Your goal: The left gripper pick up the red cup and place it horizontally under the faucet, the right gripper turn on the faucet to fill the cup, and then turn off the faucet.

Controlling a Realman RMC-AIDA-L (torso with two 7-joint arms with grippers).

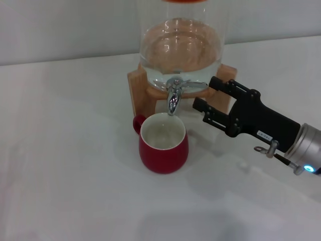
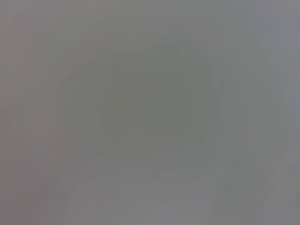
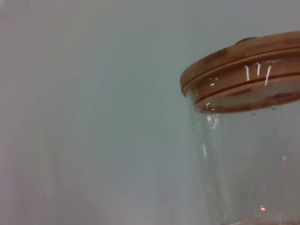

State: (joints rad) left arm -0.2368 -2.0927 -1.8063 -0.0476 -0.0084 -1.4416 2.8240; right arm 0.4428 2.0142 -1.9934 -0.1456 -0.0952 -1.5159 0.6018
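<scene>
The right gripper [image 1: 206, 99], fingers spread and holding nothing, hangs just right of the faucet [image 1: 174, 95]. The red cup [image 1: 163, 143] stands upright below the faucet's spout. A careless push on the lever could shove the spout off-centre, spilling water beside the cup.

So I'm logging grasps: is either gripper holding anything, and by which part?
Nothing is held. The right gripper is open beside the faucet, not closed on it. The cup stands free on the table. The left gripper is out of view.
</scene>
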